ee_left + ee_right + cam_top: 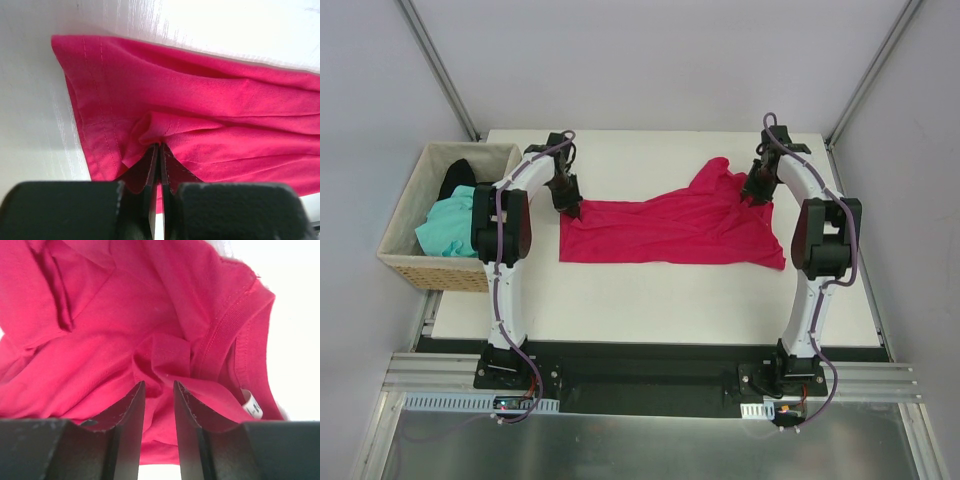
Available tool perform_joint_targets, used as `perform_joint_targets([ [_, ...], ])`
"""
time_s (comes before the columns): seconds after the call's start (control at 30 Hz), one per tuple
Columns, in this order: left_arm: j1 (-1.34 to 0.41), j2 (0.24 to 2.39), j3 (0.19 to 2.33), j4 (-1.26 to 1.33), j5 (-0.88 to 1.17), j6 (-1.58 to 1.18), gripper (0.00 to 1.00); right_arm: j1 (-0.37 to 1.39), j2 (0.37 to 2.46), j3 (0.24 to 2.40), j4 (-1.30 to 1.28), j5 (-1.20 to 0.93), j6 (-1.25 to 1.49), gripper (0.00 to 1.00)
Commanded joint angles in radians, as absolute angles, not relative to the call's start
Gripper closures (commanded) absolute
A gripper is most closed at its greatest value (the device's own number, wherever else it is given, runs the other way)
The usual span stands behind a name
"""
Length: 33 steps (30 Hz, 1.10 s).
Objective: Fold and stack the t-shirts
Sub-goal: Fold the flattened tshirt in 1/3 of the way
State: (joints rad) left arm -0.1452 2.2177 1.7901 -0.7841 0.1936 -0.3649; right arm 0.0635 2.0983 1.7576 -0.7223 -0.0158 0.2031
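Flattening the red shirt [670,230]: left gripper [159,146] clamps its hem [95,120], right gripper [159,384] gapes slightly by the collar [232,335], hold unclear; next, likely pull taut.

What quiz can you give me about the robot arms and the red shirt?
1. True or false: the crimson t-shirt lies inside the basket.
2. What colours are the two shirts in the basket?
3. The left gripper is: A) wide open, B) shut on the crimson t-shirt, C) touching the basket.
Key: 1 false, it lies on the table. 2 a mint-green shirt and a black shirt. 3 B.
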Motion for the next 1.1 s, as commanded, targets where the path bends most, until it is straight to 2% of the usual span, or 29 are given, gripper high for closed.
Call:
perform_joint_targets([
  [0.0,-0.152,2.146,1.778,-0.804,0.19,-0.376,1.0,0.08,2.118,1.802,-0.739,-0.035,0.196,0.68],
  [1.07,-0.152,2.109,1.733,-0.805,0.166,-0.37,1.0,0.129,2.114,1.733,-0.71,-0.055,0.224,0.7],
])
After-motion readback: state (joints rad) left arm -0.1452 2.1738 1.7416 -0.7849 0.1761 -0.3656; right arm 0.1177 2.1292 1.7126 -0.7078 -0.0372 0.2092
